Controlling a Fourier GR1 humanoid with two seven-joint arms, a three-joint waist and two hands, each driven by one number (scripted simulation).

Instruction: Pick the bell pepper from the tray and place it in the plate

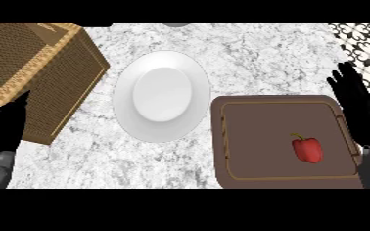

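Clerk: What is the surface, and what does the room show?

Inspector: A marble counter (274,58), white veined with grey, runs under the white plate (127,112). Up and to the right of the plate, at the view's corner, is a patch of black-and-white patterned tile (354,39).

Clerk: What else stands there?

Inspector: Largest is a woven basket (51,73), to the left of the plate and just beside its rim, set at an angle. Next is a brown tray (260,142), to the right of the plate and lower, with its near corner meeting or overlapping the plate's edge. Nothing lies on the plate, and nothing stands between it and the tray.

Clerk: Where is the task's thing?

Inspector: The red bell pepper (308,149) lies in the tray, in the part farthest from the plate. It lies alone and no hand touches it.

Clerk: And the hands?

Inspector: The right hand (356,105) shows well to the right of the plate, past the tray's far rim. It is released, with its fingers straight and spread upward, and it holds nothing. Whether it touches the rim cannot be told. The left hand (11,125) shows well to the left of the plate, in front of the basket. Whether it is released or clenched cannot be told.
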